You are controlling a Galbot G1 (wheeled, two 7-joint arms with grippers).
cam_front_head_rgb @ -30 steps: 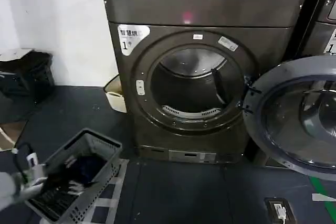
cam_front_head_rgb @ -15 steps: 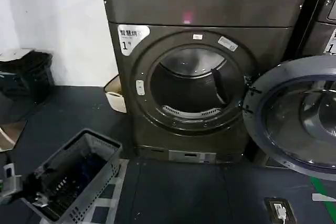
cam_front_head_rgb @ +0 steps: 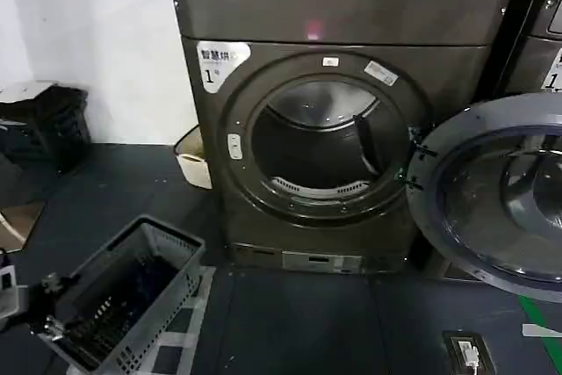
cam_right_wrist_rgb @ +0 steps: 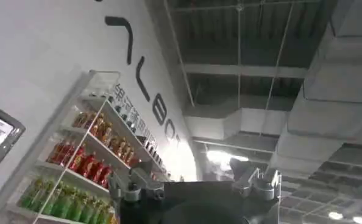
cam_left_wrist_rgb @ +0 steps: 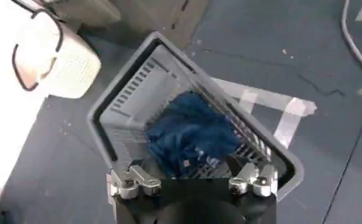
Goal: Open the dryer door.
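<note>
The dryer is a dark metallic front-loader with a white "1" sticker and a pink light. The dryer door stands swung wide to the right, its grey inner ring and tinted glass facing me, and the drum opening is exposed. My left gripper is low at the head view's left edge, beside a grey laundry basket. In the left wrist view, the left gripper is open and empty over the basket, which holds blue clothes. My right gripper points up at a ceiling, open and empty.
A small beige basket sits on the floor against the dryer's left side. A second dark machine stands to the right, behind the open door. A black bin stands at the far left. Pale tape strips mark the dark floor.
My left arm has drawn back from the basket's near rim toward the lower left edge of the head view. The open door and the basket have not moved.
</note>
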